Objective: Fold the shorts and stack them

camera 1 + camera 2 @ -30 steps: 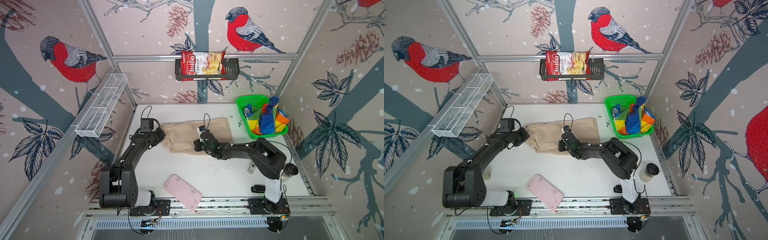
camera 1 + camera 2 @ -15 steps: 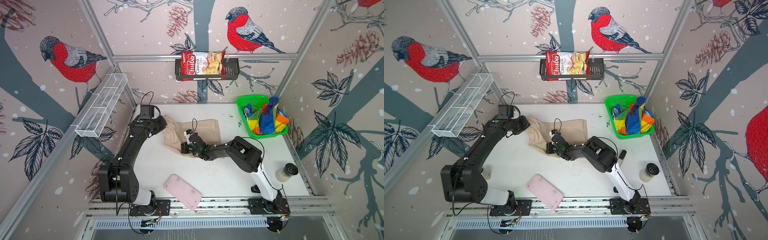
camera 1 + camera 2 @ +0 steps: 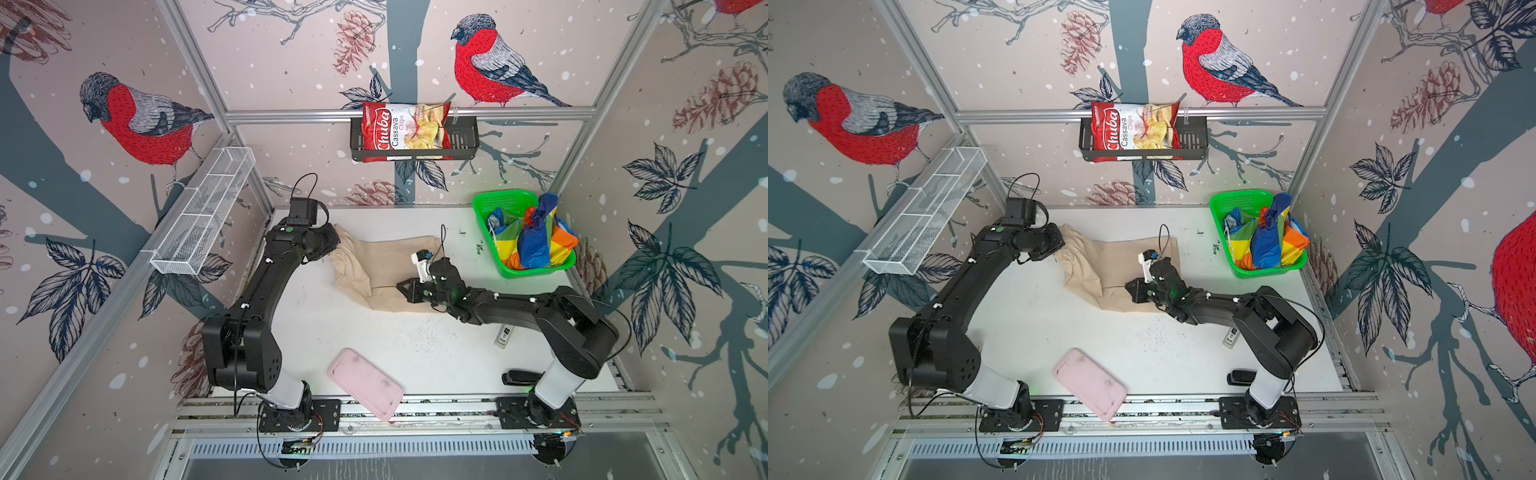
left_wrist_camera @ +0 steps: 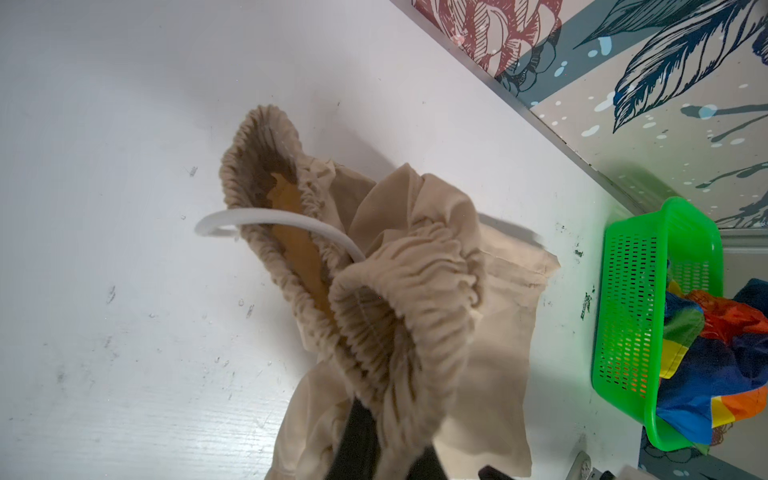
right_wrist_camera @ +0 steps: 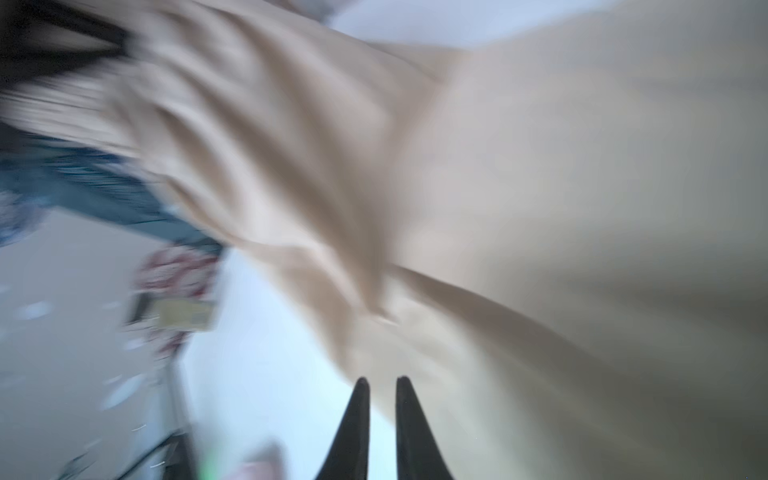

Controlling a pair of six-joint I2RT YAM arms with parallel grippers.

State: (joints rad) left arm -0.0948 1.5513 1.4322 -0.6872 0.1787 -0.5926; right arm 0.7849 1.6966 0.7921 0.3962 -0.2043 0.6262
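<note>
Beige shorts [image 3: 386,270]: plain cloth, on white worktop [image 3: 374,340], centre-rear in both top views; body partly flat, gathered waistband end raised toward left side.
Waistband [image 4: 399,299]: elasticated, bunched, lifted off worktop; white drawstring [image 4: 266,218] looping out of opening.
Left claw [image 3: 332,245]: at waistband end of beige shorts; tips pressed together and clamped on bunched waistband, cloth draped over the dark fingers [image 4: 357,436] in left wrist view.
Right claw [image 3: 405,289]: low over nearer edge of beige shorts, pointing toward left side; in right wrist view, two dark fingertips [image 5: 359,415] slightly apart, narrow gap, nothing between them; cloth just ahead, picture blurred.
Striped shorts [image 3: 534,239]: shiny, blue, green, yellow, orange, red; crumpled inside green basket [image 3: 505,203], rear right corner of worktop, well apart from beige shorts.
Pink tray [image 3: 365,382]: flat, rounded corners, front edge of worktop, overhanging rail.
Chips bag [image 3: 405,131]: red and white, in black wall rack [image 3: 461,143] on rear wall.
White wire shelf [image 3: 203,212]: on left wall.
</note>
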